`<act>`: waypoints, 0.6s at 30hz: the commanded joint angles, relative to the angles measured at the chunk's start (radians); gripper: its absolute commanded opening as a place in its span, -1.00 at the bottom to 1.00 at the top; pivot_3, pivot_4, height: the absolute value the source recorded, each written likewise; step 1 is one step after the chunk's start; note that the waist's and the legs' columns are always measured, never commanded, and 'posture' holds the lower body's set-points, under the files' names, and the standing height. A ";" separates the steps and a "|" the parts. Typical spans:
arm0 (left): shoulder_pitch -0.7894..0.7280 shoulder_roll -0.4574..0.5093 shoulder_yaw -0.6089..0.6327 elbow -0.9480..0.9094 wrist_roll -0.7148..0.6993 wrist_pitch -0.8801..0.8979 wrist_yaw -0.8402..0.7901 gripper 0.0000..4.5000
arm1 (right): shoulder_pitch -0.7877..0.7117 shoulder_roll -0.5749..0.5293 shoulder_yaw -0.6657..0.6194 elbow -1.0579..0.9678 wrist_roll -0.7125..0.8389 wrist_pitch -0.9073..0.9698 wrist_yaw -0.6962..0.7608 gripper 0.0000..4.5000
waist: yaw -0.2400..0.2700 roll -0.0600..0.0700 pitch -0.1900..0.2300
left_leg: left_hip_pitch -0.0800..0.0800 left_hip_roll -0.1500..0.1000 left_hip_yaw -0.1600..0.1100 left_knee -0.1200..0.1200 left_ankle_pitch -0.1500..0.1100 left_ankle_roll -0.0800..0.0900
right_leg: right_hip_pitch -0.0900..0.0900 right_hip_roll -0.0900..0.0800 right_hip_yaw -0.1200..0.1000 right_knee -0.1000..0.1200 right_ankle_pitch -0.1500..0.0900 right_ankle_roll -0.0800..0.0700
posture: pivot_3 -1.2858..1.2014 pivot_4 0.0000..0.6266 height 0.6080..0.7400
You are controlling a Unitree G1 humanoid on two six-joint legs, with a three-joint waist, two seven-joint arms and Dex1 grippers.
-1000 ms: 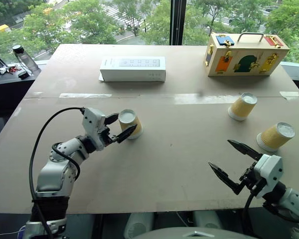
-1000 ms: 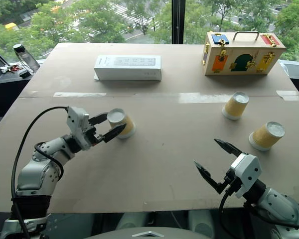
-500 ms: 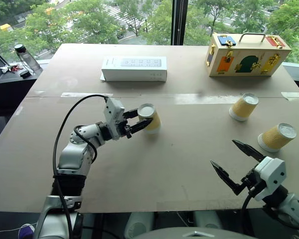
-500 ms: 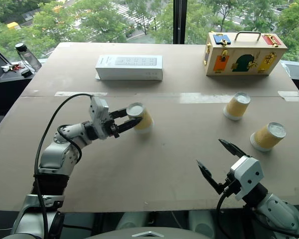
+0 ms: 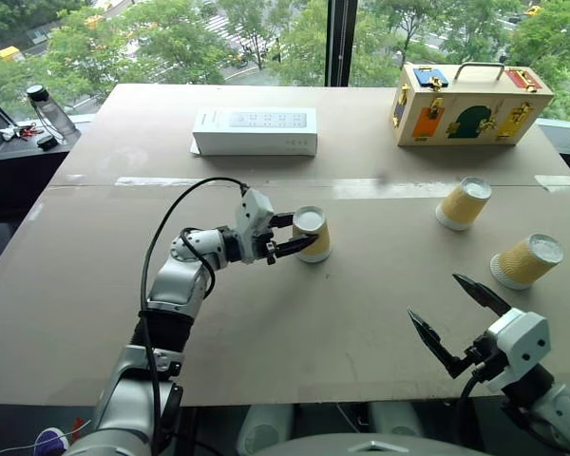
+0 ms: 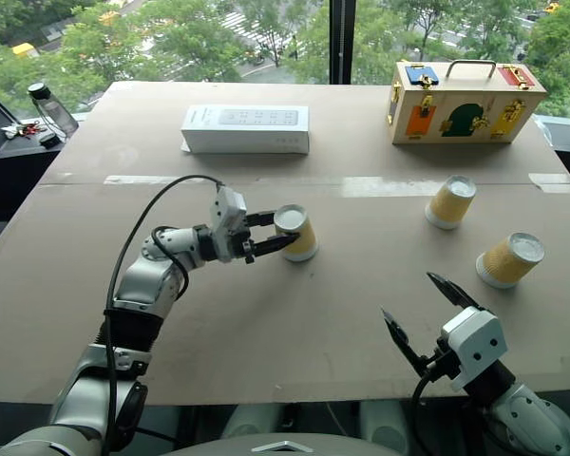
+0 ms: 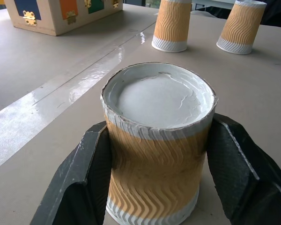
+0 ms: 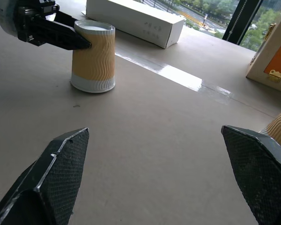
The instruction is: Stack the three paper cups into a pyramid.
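Observation:
One paper cup (image 5: 312, 234) stands upside down, white base up, near the table's middle. My left gripper (image 5: 302, 231) reaches it level from the left, and its two black fingers (image 7: 86, 173) press against the cup's ribbed sides (image 7: 157, 140), shut on it. Two more paper cups stand upside down at the right: one (image 5: 463, 202) farther back, the other (image 5: 525, 260) nearer the right edge. Both also appear beyond the held cup in the left wrist view (image 7: 172, 26) (image 7: 241, 26). My right gripper (image 5: 433, 296) hovers open and empty near the front right, well short of those cups.
A long white box (image 5: 255, 131) lies at the back centre. A wooden case (image 5: 470, 103) with coloured latches and a handle stands at the back right. A bottle (image 5: 46, 109) sits on a dark side surface at the far left. The brown table (image 5: 294, 332) is bare between the grippers.
My left gripper has carried the cup rightward from the table's left part toward its middle, closing onto it on the way. The right gripper has stayed about where it was, open.

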 commanded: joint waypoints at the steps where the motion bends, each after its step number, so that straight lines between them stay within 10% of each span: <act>1: -0.012 -0.004 0.005 -0.009 -0.012 -0.005 -0.025 0.86 | 0.005 0.006 0.000 -0.053 -0.005 -0.023 -0.015 1.00 | -0.001 0.000 0.000 | 0.000 0.000 0.000 0.000 0.000 0.000 | 0.000 0.000 0.000 0.000 0.000 0.000 | 0.03 -0.52 1.00; 18: 0.237 0.192 0.266 -0.467 -0.408 0.299 -0.112 0.99 | -0.256 0.075 -0.202 -0.102 -0.083 0.332 -0.334 1.00 | 0.002 0.001 0.000 | -0.002 0.000 -0.001 0.000 0.000 0.000 | -0.001 -0.004 -0.001 0.000 -0.001 -0.003 | 0.03 -0.52 1.00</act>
